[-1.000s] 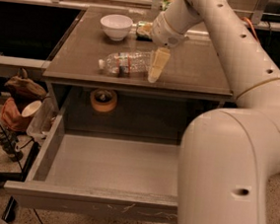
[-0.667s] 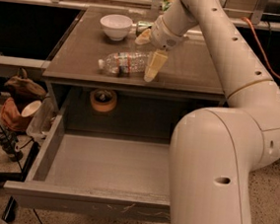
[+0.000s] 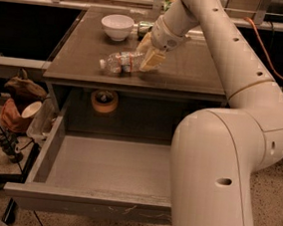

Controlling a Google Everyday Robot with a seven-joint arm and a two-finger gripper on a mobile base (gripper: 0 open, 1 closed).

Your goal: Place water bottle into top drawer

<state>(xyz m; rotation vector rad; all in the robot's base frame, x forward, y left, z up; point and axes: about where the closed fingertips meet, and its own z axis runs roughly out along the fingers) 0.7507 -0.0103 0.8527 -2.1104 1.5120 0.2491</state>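
Dim lab room, speckled floor (image 3: 273, 197), dark brown square table (image 3: 195, 72) in the middle of the view. Tan-padded two-finger gripper (image 3: 149, 61) is down on the tabletop, near the front edge and left of centre, tilted so its tip points down and left. It is right at the right-hand end of the small clear crinkled plastic water bottle (image 3: 119, 62) and overlaps that end. Cannot tell whether it is open or clamped on the bottle.

Water bottle lies on its side on the tabletop, white cap to the left, red-and-white label band around the middle. It is on the table, not in the drawer.

Behind the gripper, toward the table's back edge, is a green metal can (image 3: 142, 29), partly hidden by the wrist. Just left of the can stands a white round ceramic bowl (image 3: 117, 26), upright, well apart from the bottle.

Big cream-white robot arm (image 3: 226, 168) fills the right side, runs up over the table's right part and bends back down to the gripper. Orange cable (image 3: 267, 52) hangs behind it at right.

Under the tabletop a tan roll of tape (image 3: 104, 101) sits in the shadowed recess; what it rests on is unclear. Below it the wide shallow grey-brown top drawer (image 3: 87, 206) is pulled out toward the camera, smooth grey floor showing, front panel scratched; the arm covers its right part.

Left of the drawer there is a brown crumpled bag (image 3: 18, 87) with a white cup (image 3: 31, 109) beside it.
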